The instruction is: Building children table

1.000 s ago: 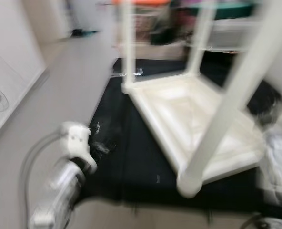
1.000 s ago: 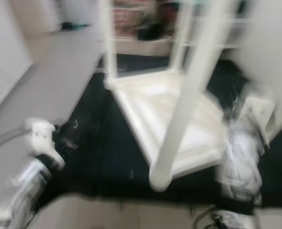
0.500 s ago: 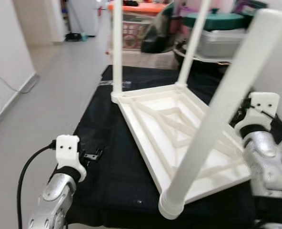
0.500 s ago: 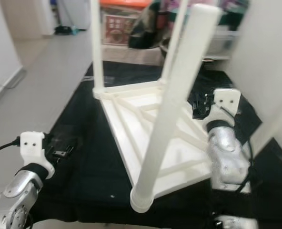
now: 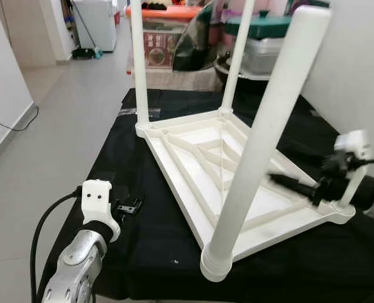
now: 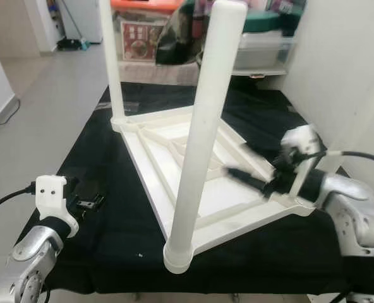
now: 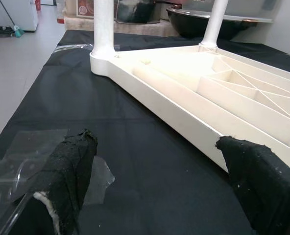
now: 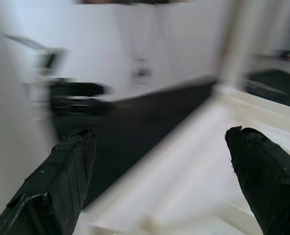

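A white children's table [image 5: 203, 165] lies upside down on a black cloth [image 5: 143, 246], its ribbed underside facing up. Four legs stand up from it: a near one [image 5: 259, 142], a back left one [image 5: 137, 60], a back right one [image 5: 237, 53] and one at the right corner. My right gripper [image 5: 282, 181] is open and reaches in from the right, its fingers pointing across the table's right rim. In the right wrist view its fingers [image 8: 61, 181] stand wide apart with the white frame between them. My left gripper [image 5: 129, 206] is open, low over the cloth, left of the table; its black pads [image 7: 69, 171] hold nothing.
A white wall [image 5: 357, 69] stands close on the right. Storage boxes with an orange lid [image 5: 168, 12] and a green lid [image 5: 263, 26] are stacked behind the table. Grey floor [image 5: 48, 120] runs along the left. A piece of clear plastic [image 7: 22, 156] lies on the cloth by the left gripper.
The camera has moved and the blur has cleared. My right arm has turned from upright beside the table's near right corner to pointing left over the rim. The left arm has also moved.
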